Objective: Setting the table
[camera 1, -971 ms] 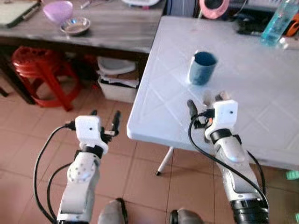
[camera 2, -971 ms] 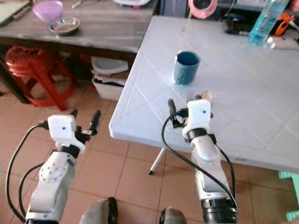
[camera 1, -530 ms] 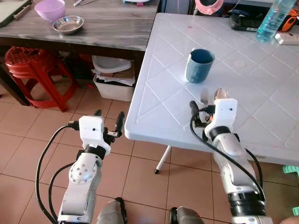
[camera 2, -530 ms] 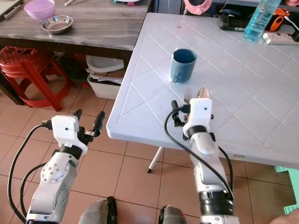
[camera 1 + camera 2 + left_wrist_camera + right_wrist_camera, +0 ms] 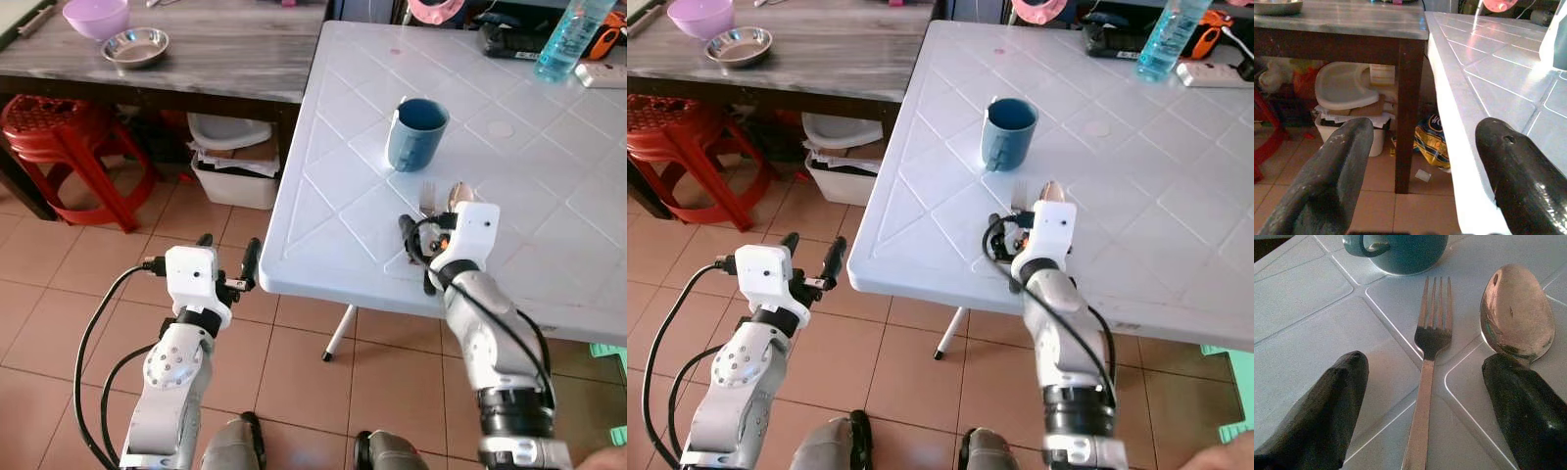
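**A:** So what's the right gripper (image 5: 1422, 396) actually doing here? Is it holding anything?

**B:** Nope, it's got nothing. Its fingers (image 5: 1327, 406) are spread wide, low over the white table (image 5: 549, 225) near the front edge. In the right wrist view the fork (image 5: 1429, 357) lies flat on the table in the gap between them, not touched by either one. The spoon (image 5: 1517, 316) lies just beside the fork, bowl up, and one finger partly covers its lower end. Can't tell if they're actually touching.

**A:** And the mug?

**B:** The blue mug (image 5: 417, 135) stands upright just beyond the fork's tines, upper right of centre in the left eye frame.

**A:** Left side?

**B:** The left gripper (image 5: 225, 257) hangs over the tiled floor (image 5: 59, 294) at lower left, off the table's corner, fingers (image 5: 1332, 181) apart and empty. A wooden table (image 5: 225, 49) with a steel bowl (image 5: 135, 46) and a purple bowl (image 5: 95, 17) sits upper left.
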Robot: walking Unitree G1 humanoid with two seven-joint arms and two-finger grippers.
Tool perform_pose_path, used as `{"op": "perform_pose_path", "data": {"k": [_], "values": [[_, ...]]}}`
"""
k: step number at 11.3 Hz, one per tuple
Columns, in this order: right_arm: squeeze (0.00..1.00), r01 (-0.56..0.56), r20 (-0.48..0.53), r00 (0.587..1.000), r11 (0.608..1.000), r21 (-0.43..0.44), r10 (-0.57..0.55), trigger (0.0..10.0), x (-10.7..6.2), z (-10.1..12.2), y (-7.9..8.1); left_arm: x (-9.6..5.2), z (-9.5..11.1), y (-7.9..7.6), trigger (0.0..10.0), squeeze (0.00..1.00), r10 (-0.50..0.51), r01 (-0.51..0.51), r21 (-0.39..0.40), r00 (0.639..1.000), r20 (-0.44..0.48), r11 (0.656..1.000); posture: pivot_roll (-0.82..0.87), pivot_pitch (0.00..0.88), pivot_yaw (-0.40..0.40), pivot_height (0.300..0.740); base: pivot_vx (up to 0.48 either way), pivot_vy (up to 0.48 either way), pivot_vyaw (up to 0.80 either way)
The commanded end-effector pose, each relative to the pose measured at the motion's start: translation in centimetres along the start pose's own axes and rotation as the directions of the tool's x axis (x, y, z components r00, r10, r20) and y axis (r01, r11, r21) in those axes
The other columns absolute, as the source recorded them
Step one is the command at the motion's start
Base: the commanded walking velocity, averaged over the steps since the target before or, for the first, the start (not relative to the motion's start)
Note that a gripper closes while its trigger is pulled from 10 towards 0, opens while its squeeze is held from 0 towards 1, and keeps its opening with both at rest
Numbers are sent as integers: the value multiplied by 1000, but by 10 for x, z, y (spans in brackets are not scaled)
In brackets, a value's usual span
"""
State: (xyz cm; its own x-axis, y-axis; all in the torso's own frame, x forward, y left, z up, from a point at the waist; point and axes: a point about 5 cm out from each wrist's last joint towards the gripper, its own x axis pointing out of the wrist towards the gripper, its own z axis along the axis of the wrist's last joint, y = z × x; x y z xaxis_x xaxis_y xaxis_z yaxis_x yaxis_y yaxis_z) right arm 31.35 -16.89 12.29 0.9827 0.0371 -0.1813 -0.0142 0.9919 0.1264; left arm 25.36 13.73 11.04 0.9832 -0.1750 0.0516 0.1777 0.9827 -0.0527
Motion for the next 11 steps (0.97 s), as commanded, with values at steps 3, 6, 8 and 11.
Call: {"op": "perform_pose_path", "data": {"k": [3, 6, 8, 11], "values": [[0, -82, -134, 987, 995, 55, 88, 0, 0, -11, 3, -2, 2, -1, 10000, 0, -19, 19, 7, 1000, -5, 1000, -28, 192, 9, 740, 0, 0, 0], [0, -156, -224, 958, 980, 124, 180, 0, -2, -12, 1, -2, 1, -1, 10000, 0, -24, 24, 6, 1000, -14, 1000, -27, 194, 10, 740, 0, 0, 0], [0, -152, -274, 943, 976, 154, 190, 0, -3, -15, -7, -2, 0, -3, 10000, 0, -37, 37, -1, 999, -21, 999, -30, 197, 11, 740, 0, 0, 0], [0, -148, -340, 922, 980, 135, 186, 0, -3, -19, -21, -3, -1, -3, 10000, 0, -46, 46, -6, 999, -29, 999, -28, 197, 10, 740, 0, 0, 0]]}}
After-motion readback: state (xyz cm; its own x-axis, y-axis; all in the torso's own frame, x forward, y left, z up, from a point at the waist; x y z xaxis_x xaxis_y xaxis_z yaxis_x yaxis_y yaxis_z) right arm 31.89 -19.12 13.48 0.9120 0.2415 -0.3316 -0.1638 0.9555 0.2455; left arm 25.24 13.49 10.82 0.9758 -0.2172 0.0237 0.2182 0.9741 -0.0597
